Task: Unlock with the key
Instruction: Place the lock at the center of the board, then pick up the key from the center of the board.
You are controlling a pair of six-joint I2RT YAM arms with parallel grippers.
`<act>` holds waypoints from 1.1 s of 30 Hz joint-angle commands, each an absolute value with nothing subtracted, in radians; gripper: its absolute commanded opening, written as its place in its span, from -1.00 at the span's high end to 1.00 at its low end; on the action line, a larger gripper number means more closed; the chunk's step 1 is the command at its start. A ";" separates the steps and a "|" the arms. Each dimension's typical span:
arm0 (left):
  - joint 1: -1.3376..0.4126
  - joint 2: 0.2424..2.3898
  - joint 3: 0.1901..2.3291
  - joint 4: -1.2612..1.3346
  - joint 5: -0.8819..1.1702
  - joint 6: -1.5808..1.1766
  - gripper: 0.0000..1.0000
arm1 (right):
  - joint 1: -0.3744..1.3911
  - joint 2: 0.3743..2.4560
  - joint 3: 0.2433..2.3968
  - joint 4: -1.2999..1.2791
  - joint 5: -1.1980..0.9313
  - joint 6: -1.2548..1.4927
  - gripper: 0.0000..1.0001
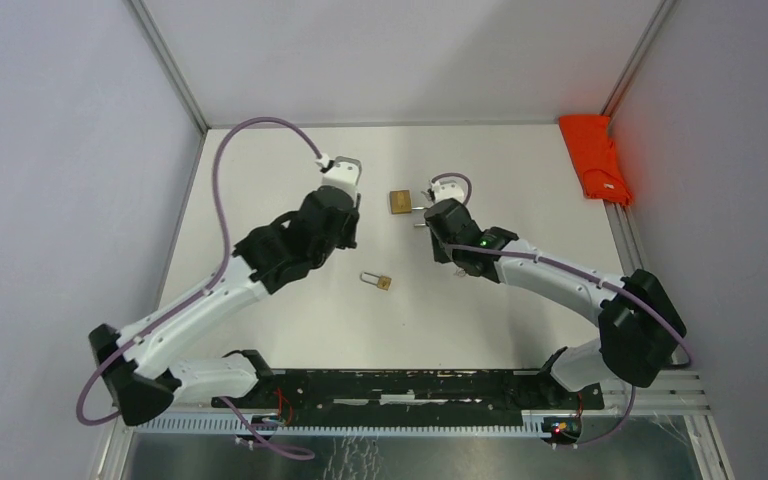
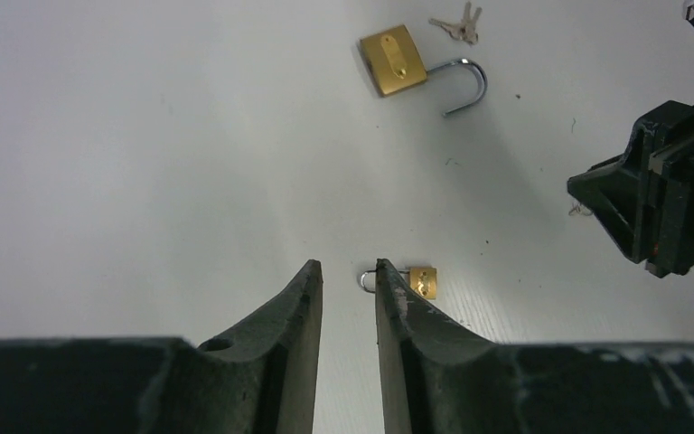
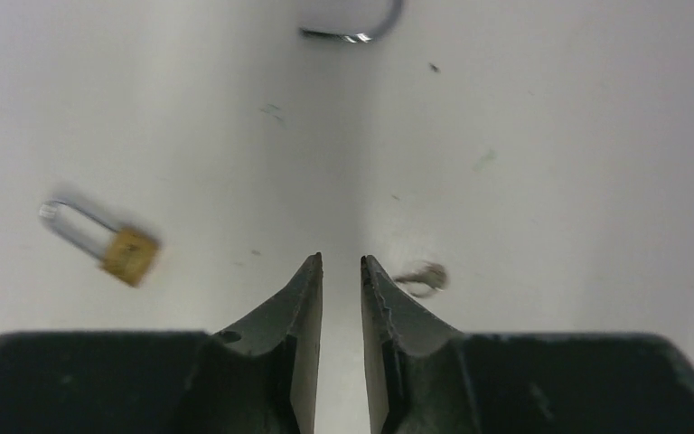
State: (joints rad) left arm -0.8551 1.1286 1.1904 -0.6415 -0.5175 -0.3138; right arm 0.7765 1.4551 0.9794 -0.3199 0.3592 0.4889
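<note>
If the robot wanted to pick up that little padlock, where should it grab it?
The small padlock lies flat on the table, so come straight down from above and pinch its brass body across the narrow side edges. Its shackle is a thin loop against the surface, likely harder to catch.

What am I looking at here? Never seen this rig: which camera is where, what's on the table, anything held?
Two robot arms, bolted at the near edge of the table, each end in a two-finger gripper. One picture looks down from above; the other two come from a camera on each wrist. On it lie a large brass padlock, shackle swung open, keys beside it, a small padlock, and a blurred metal piece by the right gripper. An orange cloth sits at the far right edge. The left gripper and the right one are slightly open, holding nothing.
</note>
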 commanded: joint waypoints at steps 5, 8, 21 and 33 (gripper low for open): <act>-0.855 1.257 1.230 -0.553 -0.437 -0.376 0.38 | 0.773 1.515 0.908 -0.497 0.480 0.400 0.36; -0.856 1.253 1.226 -0.555 -0.437 -0.374 0.39 | 0.772 1.546 0.904 -0.476 0.486 0.403 0.36; -0.855 1.220 1.194 -0.548 -0.446 -0.355 0.39 | 0.730 1.671 0.965 -0.438 0.440 0.382 0.38; -0.856 1.223 1.192 -0.549 -0.446 -0.351 0.41 | 0.698 1.740 0.994 -0.408 0.373 0.371 0.32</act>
State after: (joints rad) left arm -0.8551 1.2411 1.1904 -0.5900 -0.4416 -0.3256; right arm 0.7105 1.7084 0.9707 -0.4255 0.4046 0.3779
